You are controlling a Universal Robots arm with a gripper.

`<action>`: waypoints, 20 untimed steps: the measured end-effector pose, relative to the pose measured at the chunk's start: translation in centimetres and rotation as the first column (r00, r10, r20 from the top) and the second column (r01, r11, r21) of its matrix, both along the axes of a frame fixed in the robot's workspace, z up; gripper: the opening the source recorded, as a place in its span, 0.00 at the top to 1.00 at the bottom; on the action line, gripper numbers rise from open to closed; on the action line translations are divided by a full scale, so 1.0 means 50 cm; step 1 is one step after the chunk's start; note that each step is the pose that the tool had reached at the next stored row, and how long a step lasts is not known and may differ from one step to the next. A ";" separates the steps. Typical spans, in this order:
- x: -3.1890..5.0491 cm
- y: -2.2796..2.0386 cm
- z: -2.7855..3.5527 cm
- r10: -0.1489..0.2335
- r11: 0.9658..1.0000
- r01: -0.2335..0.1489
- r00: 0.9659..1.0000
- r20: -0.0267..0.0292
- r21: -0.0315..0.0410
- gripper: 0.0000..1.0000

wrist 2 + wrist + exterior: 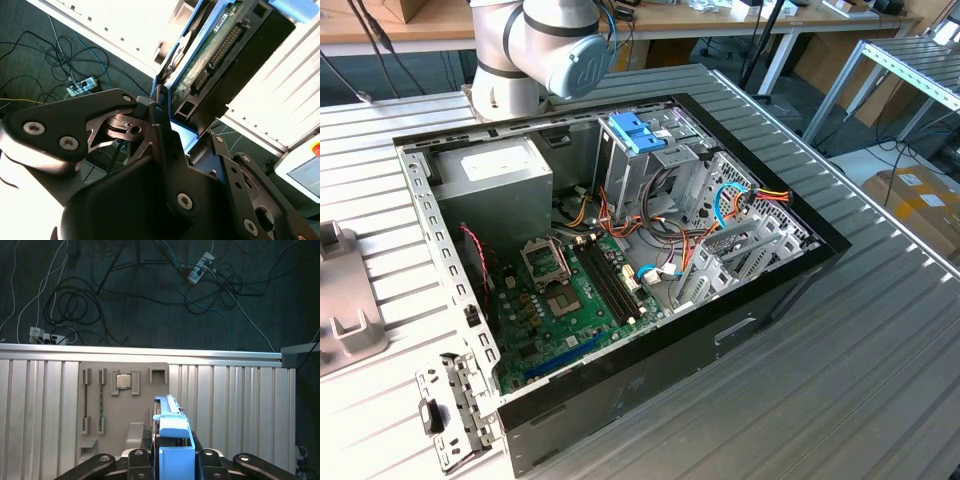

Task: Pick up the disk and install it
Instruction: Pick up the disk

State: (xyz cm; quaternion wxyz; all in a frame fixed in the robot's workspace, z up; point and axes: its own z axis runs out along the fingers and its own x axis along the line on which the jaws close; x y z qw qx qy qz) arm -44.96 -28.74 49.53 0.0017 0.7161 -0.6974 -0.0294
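Note:
In both wrist views my gripper (175,125) (172,457) is shut on the disk. The disk (215,50) stands on edge between the black fingers (165,145), showing its green circuit board, a black connector and the light-blue plastic frame. In the first wrist view the disk (172,432) is seen edge-on, blue frame outward, held above the ribbed metal table (240,405). The exterior view shows the arm's (545,50) lower joints behind the open computer case (790,270).
Inside the case sit a grey drive cage with blue tabs (638,135), a grey power supply box (500,180), a green motherboard (560,295) and loose cables (740,200). A grey slotted fixture (125,400) holding a chip lies below the gripper. Floor cables (75,305) run beyond the table edge.

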 end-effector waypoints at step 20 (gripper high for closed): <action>0.023 0.0000 0.000 0.000 1.000 0.000 1.000 0.000 0.000 0.63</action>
